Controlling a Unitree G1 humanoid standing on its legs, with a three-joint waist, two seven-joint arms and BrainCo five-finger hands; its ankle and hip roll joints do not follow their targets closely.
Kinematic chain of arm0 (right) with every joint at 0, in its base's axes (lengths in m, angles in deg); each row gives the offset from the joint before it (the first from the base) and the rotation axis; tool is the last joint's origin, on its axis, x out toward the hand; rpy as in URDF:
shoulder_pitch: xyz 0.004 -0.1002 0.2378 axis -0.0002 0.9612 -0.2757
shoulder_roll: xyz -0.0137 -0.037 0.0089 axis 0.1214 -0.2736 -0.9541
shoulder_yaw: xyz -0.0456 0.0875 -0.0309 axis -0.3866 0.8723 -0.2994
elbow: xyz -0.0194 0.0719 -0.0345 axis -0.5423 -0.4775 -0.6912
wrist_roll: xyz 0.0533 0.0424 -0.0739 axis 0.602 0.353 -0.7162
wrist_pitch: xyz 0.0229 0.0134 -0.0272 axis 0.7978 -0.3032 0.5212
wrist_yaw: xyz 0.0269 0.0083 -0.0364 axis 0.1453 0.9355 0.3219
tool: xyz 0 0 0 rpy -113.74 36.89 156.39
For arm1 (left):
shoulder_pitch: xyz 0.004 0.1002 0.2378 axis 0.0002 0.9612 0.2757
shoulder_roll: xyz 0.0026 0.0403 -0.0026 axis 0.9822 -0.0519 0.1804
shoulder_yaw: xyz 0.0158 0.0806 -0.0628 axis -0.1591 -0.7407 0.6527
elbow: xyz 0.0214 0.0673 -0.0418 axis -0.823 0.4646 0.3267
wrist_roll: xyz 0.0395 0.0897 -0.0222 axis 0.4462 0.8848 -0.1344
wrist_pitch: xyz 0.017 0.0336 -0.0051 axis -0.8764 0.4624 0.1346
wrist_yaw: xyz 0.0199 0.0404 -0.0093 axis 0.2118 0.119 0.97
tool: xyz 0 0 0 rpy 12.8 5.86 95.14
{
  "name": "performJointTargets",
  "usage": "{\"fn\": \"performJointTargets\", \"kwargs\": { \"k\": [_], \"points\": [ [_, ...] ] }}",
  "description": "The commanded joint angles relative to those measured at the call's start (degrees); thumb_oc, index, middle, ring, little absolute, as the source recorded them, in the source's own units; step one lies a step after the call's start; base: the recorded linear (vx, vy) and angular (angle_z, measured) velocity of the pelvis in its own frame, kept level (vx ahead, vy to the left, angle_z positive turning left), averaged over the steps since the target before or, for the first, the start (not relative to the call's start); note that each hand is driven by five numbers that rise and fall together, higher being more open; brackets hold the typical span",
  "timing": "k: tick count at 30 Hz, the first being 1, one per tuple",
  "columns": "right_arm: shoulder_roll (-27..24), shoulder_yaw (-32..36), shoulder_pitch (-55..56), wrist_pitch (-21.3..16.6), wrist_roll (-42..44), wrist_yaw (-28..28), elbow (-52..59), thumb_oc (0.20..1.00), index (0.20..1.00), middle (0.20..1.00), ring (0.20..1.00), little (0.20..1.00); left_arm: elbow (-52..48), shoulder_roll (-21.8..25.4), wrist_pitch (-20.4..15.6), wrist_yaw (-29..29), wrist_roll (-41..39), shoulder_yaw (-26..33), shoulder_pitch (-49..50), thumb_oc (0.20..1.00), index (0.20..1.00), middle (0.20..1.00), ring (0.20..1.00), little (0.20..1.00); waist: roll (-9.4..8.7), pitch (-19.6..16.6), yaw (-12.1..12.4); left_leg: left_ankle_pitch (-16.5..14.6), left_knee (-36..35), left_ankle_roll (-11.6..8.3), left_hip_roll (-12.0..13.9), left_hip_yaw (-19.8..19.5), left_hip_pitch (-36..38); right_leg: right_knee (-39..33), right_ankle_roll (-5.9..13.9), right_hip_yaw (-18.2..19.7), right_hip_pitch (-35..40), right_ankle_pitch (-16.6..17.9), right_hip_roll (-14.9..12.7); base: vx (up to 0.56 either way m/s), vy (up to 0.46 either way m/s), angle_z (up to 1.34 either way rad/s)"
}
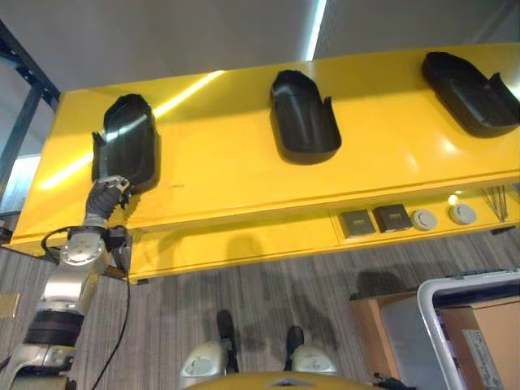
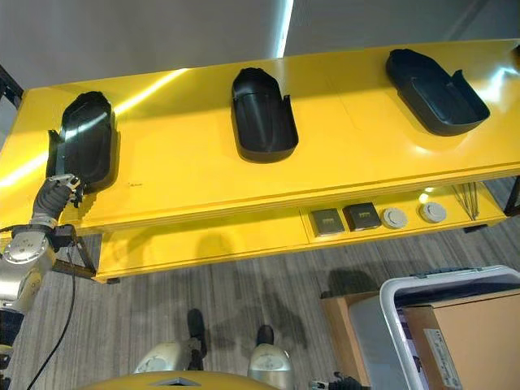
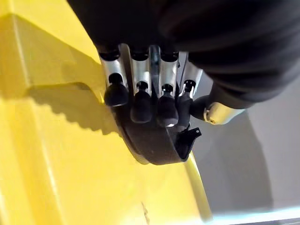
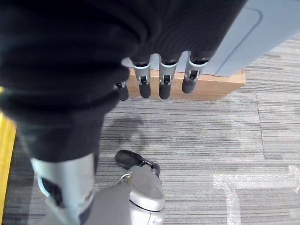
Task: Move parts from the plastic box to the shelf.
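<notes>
left hand [image 1: 110, 195] apparently gripping black part [image 1: 126, 142], yellow shelf [image 1: 227, 175]

Plastic box [image 1: 455, 296] cut by frame edge, contents unclear — shelf's [image 1: 244, 175] small items unidentifiable

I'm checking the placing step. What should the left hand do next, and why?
Probably let go and draw back: the left hand has its fingers curled on the near end of the black part, which already lies flat on the yellow shelf.

Grey striped carpet [image 4: 211, 136], perhaps cardboard box [image 2: 471, 341]
</notes>
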Motion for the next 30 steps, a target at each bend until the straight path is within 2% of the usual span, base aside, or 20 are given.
{"fn": "performJointTargets", "kwargs": {
  "k": [1,6,12,13,14,15,22,24,25,26,29,30],
  "points": [
    [-2.62,-2.75,-0.37,1.01,-0.39,-1.02,0.14,1.0,1.0,1.0,1.0,1.0,0.41,1.89,-2.31,2.15,1.91,0.41,-4.38,0.2,0.2,0.2,0.2,0.2,-0.16,-0.65,-0.28,-2.4,7.02,-3.39,7.58,1.16,-3.66,6.15,1.99,2.66,-6.87,-0.73,-3.15,0.0,0.0,0.0],
    [-3.04,-2.95,-0.66,0.92,-0.37,-1.4,0.46,1.0,1.0,1.0,1.0,1.0,5.47,3.76,-2.71,3.3,0.77,0.03,-8.35,0.2,0.2,0.2,0.2,0.2,-0.32,0.15,-1.19,-2.6,8.03,-3.26,7.67,1.3,-4.43,6.76,1.8,3.54,-7.71,-0.85,-2.99,0.0,0.0,0.0],
    [-2.61,-2.63,-0.28,0.45,-0.61,-1.29,0.23,1.0,1.0,1.0,1.0,1.0,5.08,3.69,-4.35,1.17,-0.18,0.32,-8.5,0.2,0.2,0.2,0.2,0.2,-0.59,0.3,-1.3,-2.91,8.25,-3.15,7.66,1.51,-4.14,6.48,1.88,3.75,-7.48,-0.7,-3.04,0.0,-0.005,-0.01],
    [-2.3,-2.49,-0.33,0.22,-0.37,-1.09,0.13,1.0,1.0,1.0,1.0,1.0,3.12,3.29,-6.25,-0.73,-1.73,0.03,-8.2,0.495,0.495,0.495,0.495,0.495,-0.68,0.4,-1.15,-3.04,8.24,-3.07,7.56,1.46,-4.03,6.31,1.89,3.82,-7.34,-0.62,-3.04,0.0,0.0,0.0],
    [-2.24,-2.45,-0.35,0.2,-0.32,-1.09,0.12,1.0,1.0,1.0,1.0,1.0,2.3,3.07,-6.45,-1.1,-2.12,0.1,-7.99,0.912,0.912,0.912,0.912,0.912,-0.7,0.43,-1.07,-3.07,8.26,-3.06,7.54,1.44,-4.04,6.24,1.87,3.8,-7.29,-0.61,-3.06,0.0,0.0,0.0],
    [-2.01,-2.2,-0.37,0.14,-0.27,-1.02,0.19,1.0,1.0,1.0,1.0,1.0,-0.22,2.33,-6.72,-2.44,-3.35,0.3,-7.34,1.0,1.0,1.0,1.0,1.0,-0.73,0.48,-0.9,-3.12,8.24,-3.03,7.48,1.36,-3.99,6.11,1.89,3.76,-7.19,-0.55,-3.09,0.0,0.0,0.0],
    [0.2,-0.76,-0.01,0.24,-0.57,0.36,-0.07,1.0,1.0,1.0,1.0,1.0,-17.43,-4.82,-9.04,-12.03,-15.28,1.66,-0.38,1.0,1.0,1.0,1.0,1.0,-0.85,-0.31,0.94,-3.52,7.6,-3.0,6.83,0.62,-2.72,4.42,1.89,2.68,-5.18,-0.02,-3.22,0.01,-0.024,0.0],
    [0.55,-0.53,-0.05,0.56,-0.49,0.57,-0.1,1.0,1.0,1.0,1.0,1.0,-20.14,-6.58,-8.02,-13.64,-19.51,2.08,1.24,1.0,1.0,1.0,1.0,1.0,-0.84,-0.69,1.41,-3.54,7.4,-3.06,6.7,0.37,-2.41,4.05,1.88,2.41,-4.72,0.07,-3.2,0.01,-0.017,0.01],
    [1.05,-0.23,0.25,0.67,-0.8,0.85,0.1,1.0,1.0,1.0,1.0,1.0,-21.36,-7.68,-9.6,-15.53,-20.29,2.03,2.71,1.0,1.0,1.0,1.0,1.0,-0.86,-1.1,1.75,-3.67,7.12,-3.1,6.64,0.28,-1.96,3.67,1.95,2.1,-4.2,0.14,-3.2,0.02,-0.057,0.01],
    [1.55,0.0,0.43,0.93,-0.98,1.09,0.35,1.0,1.0,1.0,1.0,1.0,-24.38,-9.21,-8.6,-16.68,-22.98,2.65,5.32,1.0,1.0,1.0,1.0,1.0,-1.0,-1.7,2.43,-3.77,6.98,-3.26,6.61,0.13,-1.45,3.05,1.93,1.56,-3.51,0.39,-3.23,0.01,-0.084,0.0],
    [2.11,0.59,0.74,2.53,-1.13,1.58,1.85,1.0,1.0,1.0,1.0,1.0,-26.24,-11.04,-6.33,-19.57,-20.81,3.18,11.28,1.0,1.0,1.0,1.0,1.0,-1.21,-2.96,4.12,-4.01,6.18,-3.51,6.53,-0.59,-0.16,1.41,1.95,0.46,-1.9,0.79,-3.05,-0.02,-0.076,0.02],
    [2.08,0.58,0.75,2.76,-0.96,1.67,2.01,1.0,1.0,1.0,1.0,1.0,-26.04,-11.2,-6.61,-19.57,-19.86,3.16,12.13,1.0,1.0,1.0,1.0,1.0,-1.2,-3.11,4.34,-4.03,6.11,-3.56,6.56,-0.68,0.0,1.29,1.93,0.33,-1.71,0.8,-3.02,-0.02,-0.05,0.03]
  ]
}}
